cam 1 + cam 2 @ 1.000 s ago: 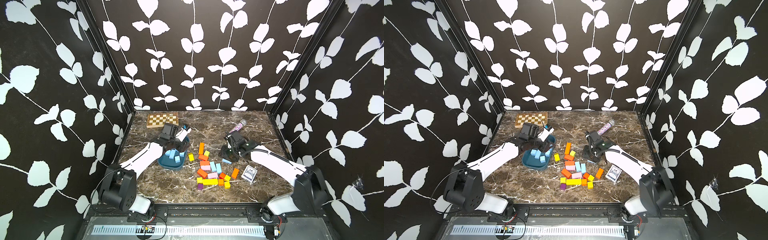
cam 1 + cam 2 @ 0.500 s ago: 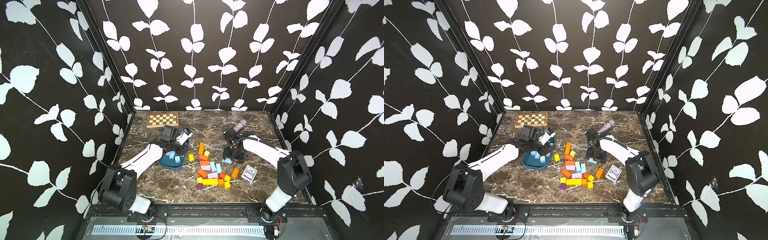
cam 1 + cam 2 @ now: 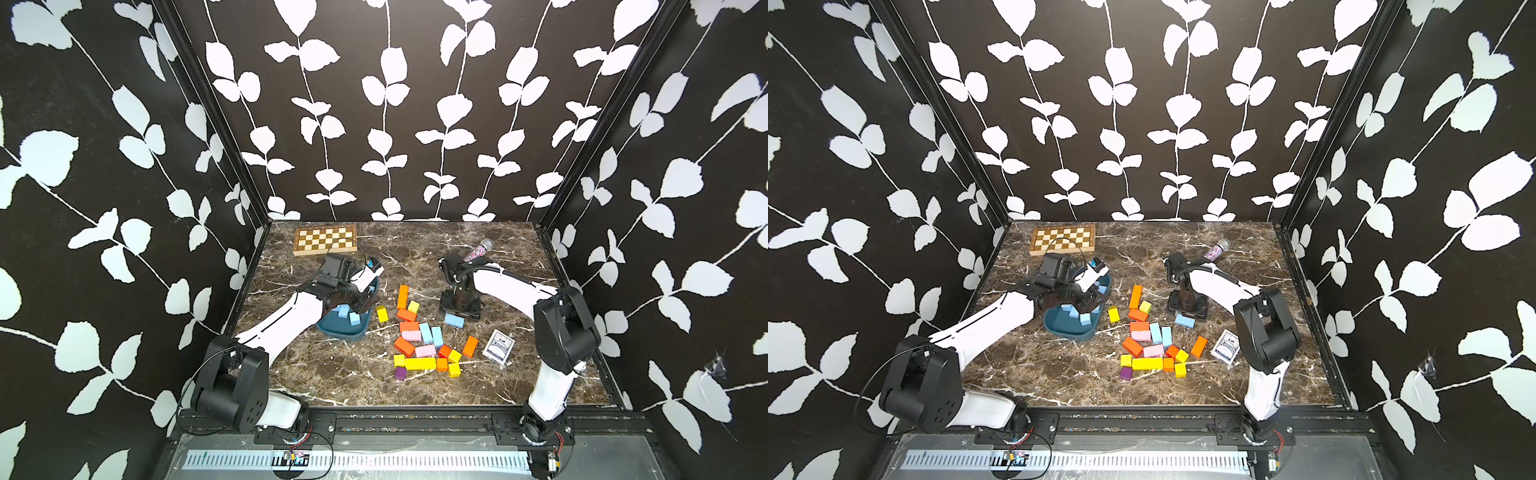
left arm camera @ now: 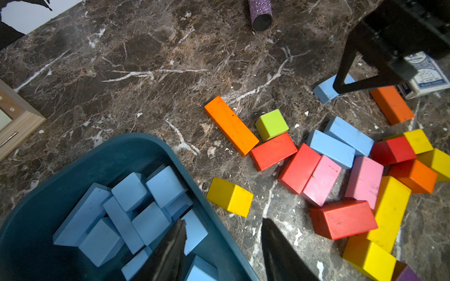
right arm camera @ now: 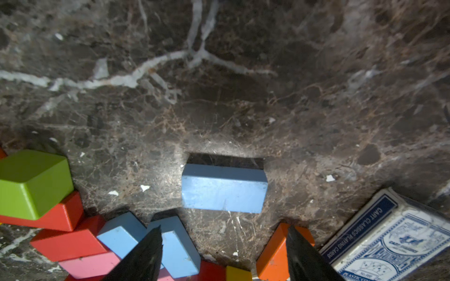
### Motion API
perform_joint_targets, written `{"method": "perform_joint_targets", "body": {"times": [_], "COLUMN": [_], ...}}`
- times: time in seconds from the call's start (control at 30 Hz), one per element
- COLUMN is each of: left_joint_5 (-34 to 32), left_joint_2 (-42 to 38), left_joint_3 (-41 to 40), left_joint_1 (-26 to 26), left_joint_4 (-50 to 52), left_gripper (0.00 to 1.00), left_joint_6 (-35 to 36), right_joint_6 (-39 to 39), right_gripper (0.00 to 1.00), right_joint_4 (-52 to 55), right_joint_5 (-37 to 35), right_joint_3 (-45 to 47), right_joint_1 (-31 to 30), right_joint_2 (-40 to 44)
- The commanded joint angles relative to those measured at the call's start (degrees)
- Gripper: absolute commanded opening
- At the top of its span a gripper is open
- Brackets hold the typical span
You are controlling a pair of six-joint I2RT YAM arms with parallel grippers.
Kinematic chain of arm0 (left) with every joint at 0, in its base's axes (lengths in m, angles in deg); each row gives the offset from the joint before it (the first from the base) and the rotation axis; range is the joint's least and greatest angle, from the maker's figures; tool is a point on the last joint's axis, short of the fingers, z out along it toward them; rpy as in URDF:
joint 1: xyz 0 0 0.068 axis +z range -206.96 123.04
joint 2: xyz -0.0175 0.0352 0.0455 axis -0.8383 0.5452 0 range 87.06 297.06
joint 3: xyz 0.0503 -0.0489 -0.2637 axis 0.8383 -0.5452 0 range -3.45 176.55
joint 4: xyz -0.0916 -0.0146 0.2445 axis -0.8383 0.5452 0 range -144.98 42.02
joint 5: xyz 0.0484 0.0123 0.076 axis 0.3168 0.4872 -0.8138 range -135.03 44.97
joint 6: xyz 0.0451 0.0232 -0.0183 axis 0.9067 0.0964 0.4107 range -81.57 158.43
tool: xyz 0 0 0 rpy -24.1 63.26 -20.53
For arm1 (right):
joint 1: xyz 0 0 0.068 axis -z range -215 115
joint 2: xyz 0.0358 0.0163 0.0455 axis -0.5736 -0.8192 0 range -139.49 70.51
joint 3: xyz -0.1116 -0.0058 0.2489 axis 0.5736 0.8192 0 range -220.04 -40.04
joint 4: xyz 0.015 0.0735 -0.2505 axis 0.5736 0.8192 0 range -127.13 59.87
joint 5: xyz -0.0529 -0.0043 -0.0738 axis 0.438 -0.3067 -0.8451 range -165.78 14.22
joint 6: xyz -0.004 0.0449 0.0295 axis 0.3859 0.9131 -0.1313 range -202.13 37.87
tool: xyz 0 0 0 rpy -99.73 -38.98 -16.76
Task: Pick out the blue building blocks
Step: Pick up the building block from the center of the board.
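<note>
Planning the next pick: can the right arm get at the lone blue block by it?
Probably yes. The right arm's fingers hang open close to the lone blue block. It lies alone on bare table; the card box and orange block sit apart from it.

Loose brick (image 5: 224, 188): light blue, flat on the counter (image 5: 219, 97), alone, just ahead of the right hand (image 5: 224, 227).
Pair of bricks (image 5: 175, 243): light blue, touching side by side, to the left of the right hand.
Heap of blocks (image 4: 136, 209): light blue, jumbled in the tray (image 4: 146, 138), partly under the left hand (image 4: 222, 222).
</note>
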Motion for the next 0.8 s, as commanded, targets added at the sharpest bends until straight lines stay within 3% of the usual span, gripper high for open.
{"method": "perform_joint_targets", "body": {"times": [0.0, 0.5, 0.77], "left_joint_5": [0.21, -0.14, 0.17], "left_joint_2": [-1.74, -1.17, -1.5], "left_joint_3": [-0.65, -0.33, 1.14], "left_joint_1": [-0.15, -0.13, -0.13], "left_joint_4": [-0.52, -0.66, 0.87], "left_gripper": [0.53, 0.52, 0.52], "left_joint_6": [-0.33, -0.18, 2.45], "right_joint_6": [0.66, 0.79, 2.1], "right_gripper": [0.77, 0.67, 0.46], "right_joint_4": [1.37, -3.5, -7.01], "right_joint_5": [-1.34, 1.62, 1.17], "right_joint_3": [-0.9, 0.79, 5.88], "right_joint_1": [0.51, 1.45, 1.85], "right_joint_2": [-1.5, -6.26, -3.29]}}
